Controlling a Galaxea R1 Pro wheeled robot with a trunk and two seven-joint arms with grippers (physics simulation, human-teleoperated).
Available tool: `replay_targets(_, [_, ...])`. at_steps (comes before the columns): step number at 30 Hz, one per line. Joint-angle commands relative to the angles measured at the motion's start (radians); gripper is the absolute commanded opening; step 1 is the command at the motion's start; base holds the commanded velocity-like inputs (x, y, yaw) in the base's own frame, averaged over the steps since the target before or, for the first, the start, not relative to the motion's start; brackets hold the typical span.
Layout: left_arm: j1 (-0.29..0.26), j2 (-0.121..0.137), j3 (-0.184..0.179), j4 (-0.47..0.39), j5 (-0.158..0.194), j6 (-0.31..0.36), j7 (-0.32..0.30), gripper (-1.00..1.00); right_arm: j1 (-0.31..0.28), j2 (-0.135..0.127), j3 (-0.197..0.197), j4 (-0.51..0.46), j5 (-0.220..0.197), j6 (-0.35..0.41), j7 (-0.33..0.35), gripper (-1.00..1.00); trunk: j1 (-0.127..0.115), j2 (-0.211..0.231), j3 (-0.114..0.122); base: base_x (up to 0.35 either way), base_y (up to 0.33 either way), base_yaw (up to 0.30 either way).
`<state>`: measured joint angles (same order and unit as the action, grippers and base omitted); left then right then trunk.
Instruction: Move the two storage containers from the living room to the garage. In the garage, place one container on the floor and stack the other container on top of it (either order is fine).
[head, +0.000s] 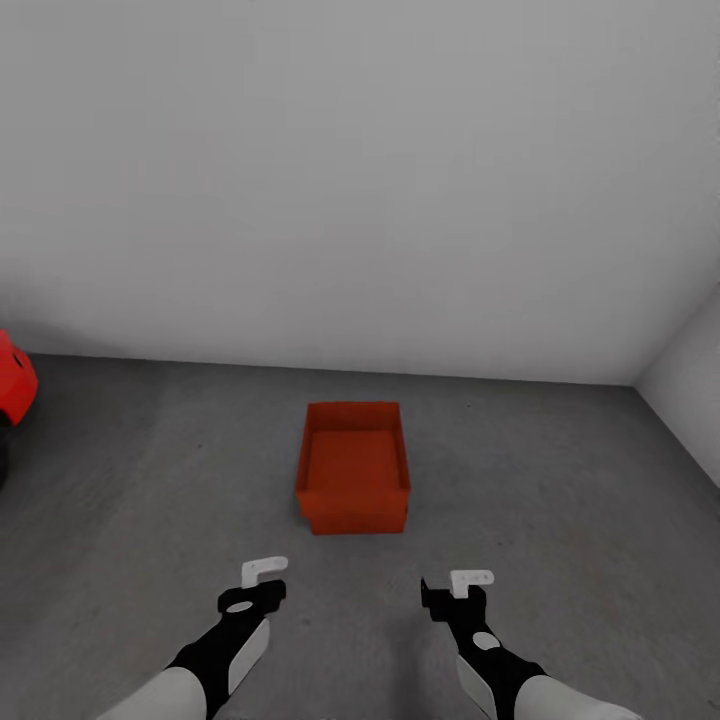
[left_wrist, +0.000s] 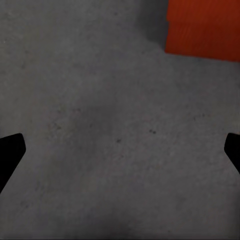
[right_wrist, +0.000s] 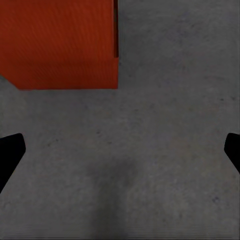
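Note:
In the garage, an orange-red storage container (head: 352, 465) stands on the dark grey concrete floor (head: 180, 470), open side up, a short way in front of both arms. Its corner shows in the left wrist view (left_wrist: 205, 30) and its side in the right wrist view (right_wrist: 60, 45), where a faint horizontal seam crosses it. I cannot tell whether this is one box or two stacked. My left gripper (head: 258, 585) (left_wrist: 120, 155) and right gripper (head: 458, 588) (right_wrist: 120, 155) hover open over bare floor, short of the container, holding nothing.
The pale grey back wall (head: 360, 180) rises just behind the container. A side wall (head: 692, 380) meets it at the right corner. The nose of a red car (head: 12, 388) pokes in at the left edge.

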<state>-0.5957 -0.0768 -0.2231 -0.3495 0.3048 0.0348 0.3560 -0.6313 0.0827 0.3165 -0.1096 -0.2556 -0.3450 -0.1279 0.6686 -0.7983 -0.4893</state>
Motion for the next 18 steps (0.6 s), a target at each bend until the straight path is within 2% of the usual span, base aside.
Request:
replay_targets(1, [0.0,0.001,-0.009,-0.001,0.007,0.004,0.007,1.0,-0.001,0.0,0.009,0.001,-0.008,-0.003,-0.004,1.0,0.0,-0.001,-0.001,-0.068,-0.016,0.0])
replay_targets(8, [0.0,0.005,-0.007,0.01,0.007,0.003,0.004,1.0,-0.001,0.0,0.009,0.001,-0.01,-0.003,-0.004,1.0,0.0,-0.001,-0.001,-0.021,-0.005,0.0])
replay_targets(12, [0.0,0.028,-0.007,0.017,0.015,0.002,0.003,1.0,-0.001,-0.001,0.009,0.002,-0.01,-0.003,-0.008,1.0,0.0,-0.001,-0.001,-0.002,0.0,0.0])
replay_targets(15, [-0.001,0.052,-0.008,0.028,0.034,0.002,0.002,1.0,-0.001,-0.005,0.011,0.001,-0.007,-0.002,-0.014,1.0,0.0,-0.001,-0.001,0.0,0.0,0.0])
replay_targets(16, [-0.001,0.064,-0.008,0.033,0.044,0.002,0.002,1.0,-0.001,-0.015,0.011,0.001,-0.006,-0.002,-0.015,1.0,0.0,-0.001,-0.001,0.0,0.0,0.0])
replay_targets(17, [-0.001,0.089,-0.008,0.047,0.059,0.001,-0.002,1.0,-0.001,-0.052,0.013,0.001,-0.005,-0.001,-0.016,1.0,0.0,-0.001,-0.001,0.0,0.0,0.0])
replay_targets(18, [-0.001,0.098,-0.008,0.055,0.065,0.001,-0.006,1.0,-0.001,-0.067,0.014,0.001,-0.005,-0.001,-0.016,1.0,0.0,-0.001,-0.001,0.0,0.0,0.0])
